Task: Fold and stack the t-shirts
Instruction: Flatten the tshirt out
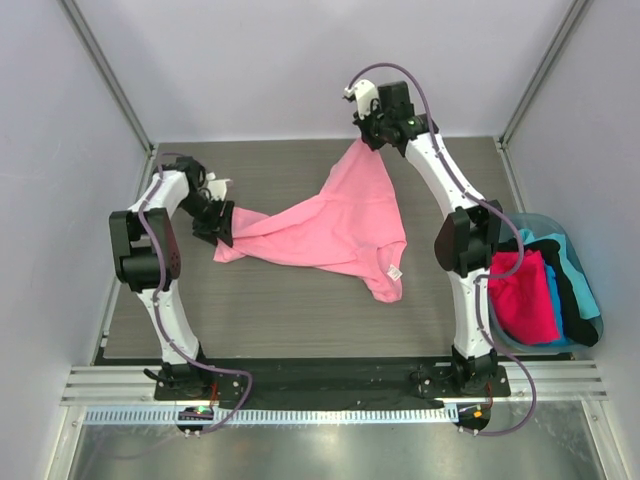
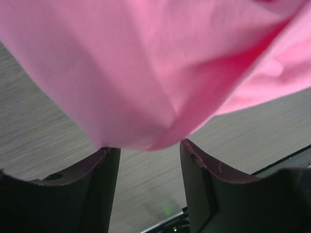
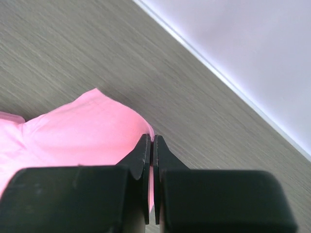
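We judge this to be the opening step, spreading the first shirt flat before any fold; nothing is folded or stacked yet. The right jaws are closed tight on one corner of the light pink cloth and hold it raised off the table. The left jaws stand about half open at the opposite corner. A bunched fold lies right at their tips, but we see bare table through the gap, so they do not seem to have clamped it. The shirt lies slack and rumpled between the two sets of jaws, with its third end trailing away from both towards the right arm's base. The white tag shows at that end, so we take the collar to point that way, with the edge spanning jaws to jaws as the hem. The long axis then runs slantwise from that edge to the collar. Next, the left jaws need to close on their corner, then both should draw apart and lower the cloth flat. The other shirts wait in the tub, well beyond the right jaws.
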### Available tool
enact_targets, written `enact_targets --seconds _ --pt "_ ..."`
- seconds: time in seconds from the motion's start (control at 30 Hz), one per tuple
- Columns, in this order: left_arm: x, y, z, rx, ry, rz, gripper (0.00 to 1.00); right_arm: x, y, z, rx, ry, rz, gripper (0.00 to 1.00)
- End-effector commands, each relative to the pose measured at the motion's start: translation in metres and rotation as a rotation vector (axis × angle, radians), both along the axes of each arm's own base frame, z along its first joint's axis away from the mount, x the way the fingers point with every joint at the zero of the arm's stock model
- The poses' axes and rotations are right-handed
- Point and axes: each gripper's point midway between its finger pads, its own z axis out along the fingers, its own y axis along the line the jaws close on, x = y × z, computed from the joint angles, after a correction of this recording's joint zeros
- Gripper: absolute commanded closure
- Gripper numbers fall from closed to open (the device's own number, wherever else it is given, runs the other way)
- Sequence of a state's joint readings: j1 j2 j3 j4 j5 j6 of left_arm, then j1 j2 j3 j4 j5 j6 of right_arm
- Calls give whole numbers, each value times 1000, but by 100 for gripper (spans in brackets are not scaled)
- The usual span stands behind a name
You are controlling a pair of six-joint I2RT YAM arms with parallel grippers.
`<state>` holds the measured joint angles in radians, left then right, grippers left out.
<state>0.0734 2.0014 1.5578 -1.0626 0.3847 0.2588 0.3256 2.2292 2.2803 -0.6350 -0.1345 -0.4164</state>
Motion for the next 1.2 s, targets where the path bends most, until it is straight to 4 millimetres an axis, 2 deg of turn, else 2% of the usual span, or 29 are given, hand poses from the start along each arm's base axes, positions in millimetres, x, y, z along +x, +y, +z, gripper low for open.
enact_targets --seconds 0.0,0.13,0.27,0.3,0.43,0.63,0.67,0.73,0.77,0.87,0.9,1.07,1.1,1.17 --pt "32 2 5 2 -80 32 47 -5 5 11 -23 -32 12 99" --pt "40 7 5 24 -89 63 48 -8 9 12 -33 -35 20 99" --pt "37 10 19 53 -109 73 49 -10 9 10 -40 -29 22 99" --pt "36 13 28 65 -134 72 47 -11 8 10 -42 -28 21 99" --pt "34 22 37 118 -180 75 42 -12 8 7 -46 -22 22 99" --pt "40 23 23 124 -155 81 42 -12 14 6 -60 -27 33 99" --pt "41 23 15 122 -138 78 42 -12 13 5 -63 -26 29 99" --pt "47 23 11 116 -134 76 45 -13 17 4 -71 -28 34 99" --pt "46 22 2 112 -104 71 46 -14 16 5 -77 -31 35 99" --pt "51 18 2 84 -91 71 51 -15 16 5 -90 -35 34 99" --pt "52 17 4 79 -98 72 59 -15 16 6 -91 -38 31 99" --pt "56 19 12 80 -117 87 71 -16 14 10 -100 -45 29 99" --pt "56 19 17 81 -129 89 80 -16 14 11 -101 -49 29 99" --pt "55 20 24 85 -146 91 85 -16 13 13 -103 -53 29 99"
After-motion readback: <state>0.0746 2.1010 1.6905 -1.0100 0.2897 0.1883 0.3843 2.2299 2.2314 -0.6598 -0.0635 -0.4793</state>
